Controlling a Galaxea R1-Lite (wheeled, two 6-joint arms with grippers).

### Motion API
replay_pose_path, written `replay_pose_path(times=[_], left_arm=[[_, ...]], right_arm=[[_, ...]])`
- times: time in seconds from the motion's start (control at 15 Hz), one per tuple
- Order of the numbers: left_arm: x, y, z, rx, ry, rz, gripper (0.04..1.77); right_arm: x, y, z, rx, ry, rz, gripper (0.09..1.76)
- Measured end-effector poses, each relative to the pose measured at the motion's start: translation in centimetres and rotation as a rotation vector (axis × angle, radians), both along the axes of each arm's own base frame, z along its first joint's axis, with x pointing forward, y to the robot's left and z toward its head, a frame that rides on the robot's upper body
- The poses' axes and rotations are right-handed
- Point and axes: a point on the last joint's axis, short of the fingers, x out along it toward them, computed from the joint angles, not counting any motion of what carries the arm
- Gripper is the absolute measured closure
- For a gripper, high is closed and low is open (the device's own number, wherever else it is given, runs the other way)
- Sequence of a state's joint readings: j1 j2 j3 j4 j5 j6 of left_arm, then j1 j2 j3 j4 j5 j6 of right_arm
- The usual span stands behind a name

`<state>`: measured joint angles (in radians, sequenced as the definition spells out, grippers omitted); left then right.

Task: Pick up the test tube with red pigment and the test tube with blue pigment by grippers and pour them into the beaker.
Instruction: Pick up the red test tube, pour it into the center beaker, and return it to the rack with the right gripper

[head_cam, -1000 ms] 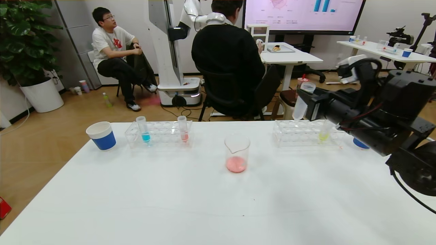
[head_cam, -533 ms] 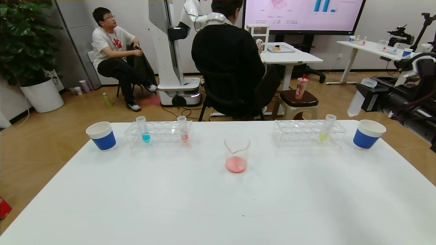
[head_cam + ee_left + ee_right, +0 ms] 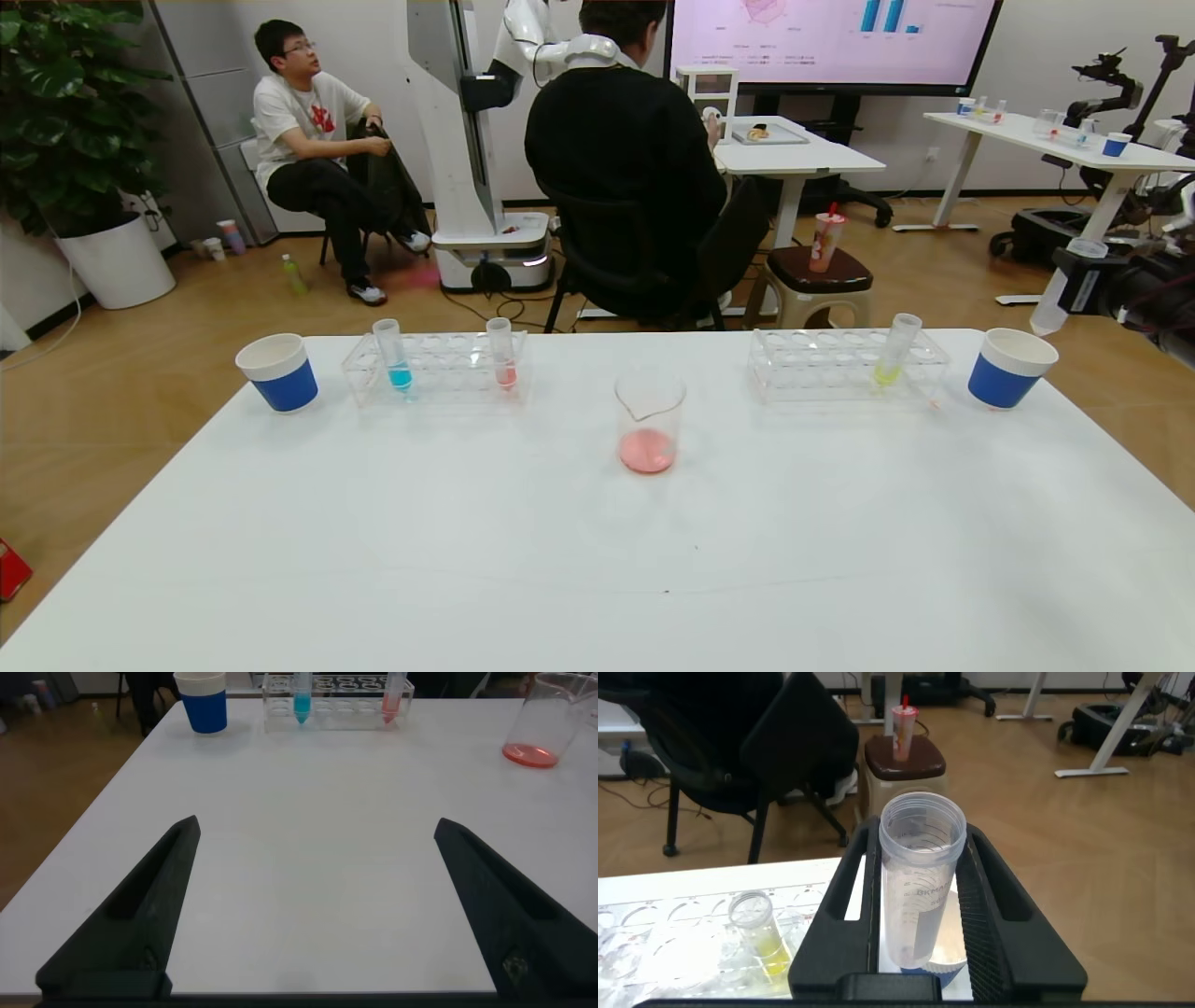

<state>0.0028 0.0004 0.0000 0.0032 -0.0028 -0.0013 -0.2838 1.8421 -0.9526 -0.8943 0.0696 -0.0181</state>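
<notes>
My right gripper (image 3: 1074, 280) is at the far right, shut on a slim clear test tube (image 3: 1057, 299) that looks empty and hangs tilted just above and behind the right paper cup (image 3: 1008, 369). In the right wrist view the tube (image 3: 920, 887) is clamped between the fingers (image 3: 990, 896). The test tube with blue pigment (image 3: 396, 359) stands in the left rack (image 3: 439, 387), with a tube of coral-red liquid (image 3: 502, 359) beside it. The beaker (image 3: 650, 420) at the table's middle holds a little pink-red liquid. My left gripper (image 3: 318, 823) is open and empty, low over the near table.
A second rack (image 3: 822, 369) at the right holds a yellow-green tube (image 3: 892, 355). A blue-and-white paper cup (image 3: 278, 371) stands at the far left. People, chairs and another robot are behind the table's far edge.
My right arm has swung right with the empty tube, from above the right rack to beside the right paper cup. The cup is now uncovered. Nothing else moved.
</notes>
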Motion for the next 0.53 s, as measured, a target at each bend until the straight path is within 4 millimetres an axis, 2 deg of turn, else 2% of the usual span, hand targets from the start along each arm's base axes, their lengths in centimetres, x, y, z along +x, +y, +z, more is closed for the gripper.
replay_pose_path(times=[0.33, 0.53], left_arm=[[0.0, 0.0, 0.0, 0.000, 0.000, 0.000, 0.06], [0.0, 0.0, 0.0, 0.000, 0.000, 0.000, 0.06]], right_arm=[[2.9, -4.1, -2.3, 0.009, 0.024, -0.084, 1.34], [4.0, -5.1, -4.2, 0.011, 0.019, -0.096, 1.34]])
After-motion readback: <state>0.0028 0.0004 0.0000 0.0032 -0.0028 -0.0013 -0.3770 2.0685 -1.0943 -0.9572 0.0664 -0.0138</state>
